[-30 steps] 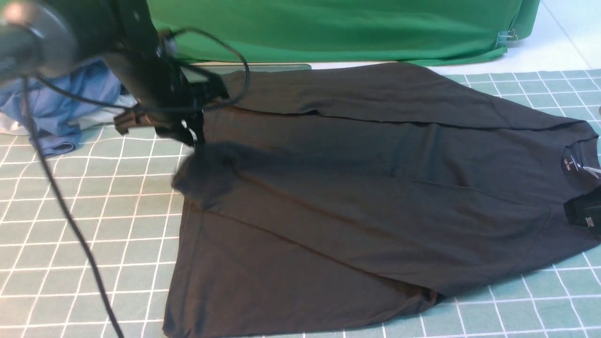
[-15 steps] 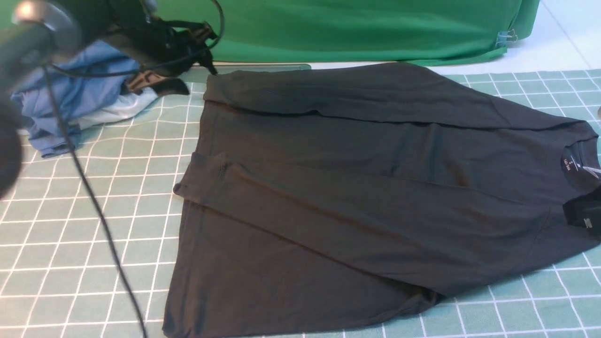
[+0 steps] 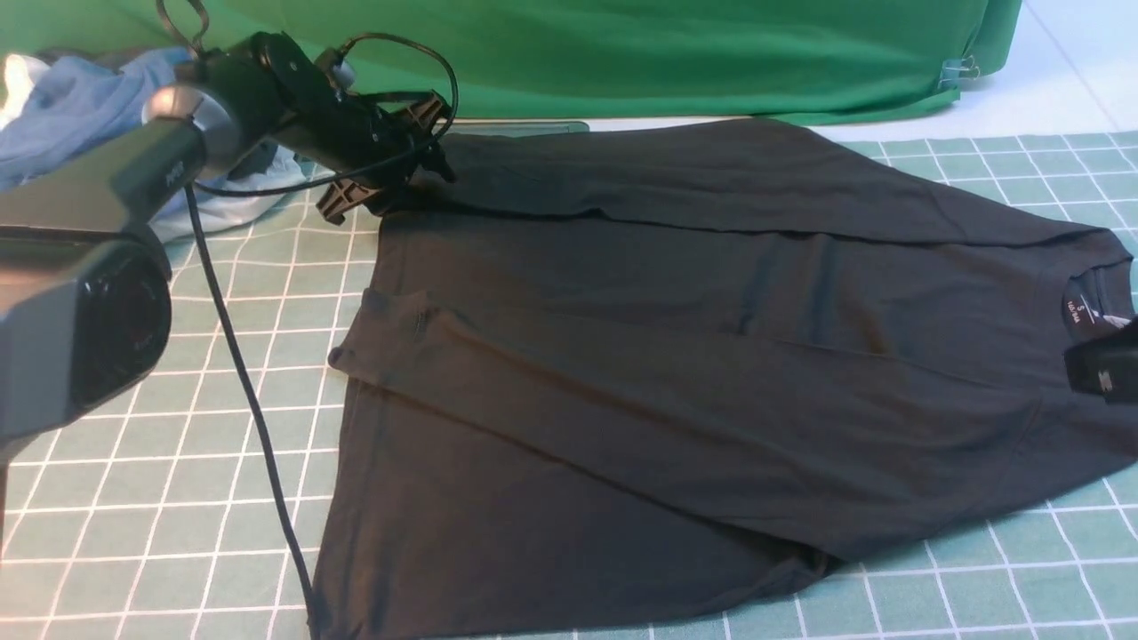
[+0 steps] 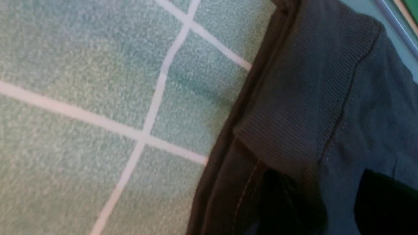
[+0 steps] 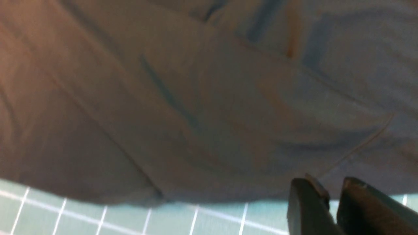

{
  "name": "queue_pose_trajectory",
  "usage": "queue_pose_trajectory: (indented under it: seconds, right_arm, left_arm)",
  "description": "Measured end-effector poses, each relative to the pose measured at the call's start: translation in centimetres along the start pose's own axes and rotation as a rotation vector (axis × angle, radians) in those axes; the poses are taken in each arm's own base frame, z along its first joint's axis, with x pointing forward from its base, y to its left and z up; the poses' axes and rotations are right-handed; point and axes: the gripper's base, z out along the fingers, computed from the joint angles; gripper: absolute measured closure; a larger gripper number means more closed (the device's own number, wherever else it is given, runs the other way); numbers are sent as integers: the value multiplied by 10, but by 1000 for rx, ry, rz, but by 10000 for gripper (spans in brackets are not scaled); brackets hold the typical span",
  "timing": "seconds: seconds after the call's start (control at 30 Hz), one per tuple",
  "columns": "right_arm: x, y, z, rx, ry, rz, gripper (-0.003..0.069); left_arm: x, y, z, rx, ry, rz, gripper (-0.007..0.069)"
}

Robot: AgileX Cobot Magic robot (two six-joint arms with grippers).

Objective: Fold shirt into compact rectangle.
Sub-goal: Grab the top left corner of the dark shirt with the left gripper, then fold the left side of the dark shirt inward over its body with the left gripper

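Observation:
The black shirt [image 3: 676, 373] lies flat on the green grid mat [image 3: 133, 462], collar to the right and hem to the left. Both long sleeves are folded across its body, and its chest print is hidden. My left gripper [image 3: 425, 167] is low over the far sleeve's ribbed cuff [image 4: 303, 94] at the shirt's back left corner. It is open, with its dark fingers [image 4: 284, 202] either side of the cuff fabric. My right gripper [image 3: 1102, 373] hovers by the collar at the right edge. Its fingers [image 5: 307, 205] are partly open with nothing between them.
A pile of blue and white clothes [image 3: 80, 107] sits at the back left behind my left arm. A big green cloth [image 3: 658, 53] hangs along the back. My left arm's cable [image 3: 253, 409] trails across the mat to the shirt's front left corner.
My left gripper left the near sleeve's cuff on the shirt's body, swung to the back left and came down at the far sleeve's cuff. The right gripper rose slightly.

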Motion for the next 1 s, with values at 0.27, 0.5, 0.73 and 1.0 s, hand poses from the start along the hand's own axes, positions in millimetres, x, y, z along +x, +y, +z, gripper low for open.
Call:
queue_pose_trajectory:
  seconds: [0.27, 0.5, 0.73, 1.0]
  right_arm:
    - [-3, 0, 0, 5, -30, 2, 479]
    - [-4, -1, 0, 7, -47, 4, 474]
    - [-6, -1, 0, 9, -65, 26, 461]
    - [-6, -1, 0, 8, -63, 26, 447]
  left_arm:
    - [-3, 1, 4, 18, -50, -12, 515]
    - [-7, -24, -25, 84, 21, 17, 595]
    - [-28, -81, -119, 178, -39, 131, 603]
    - [-4, -93, -179, 101, 166, 204, 603]
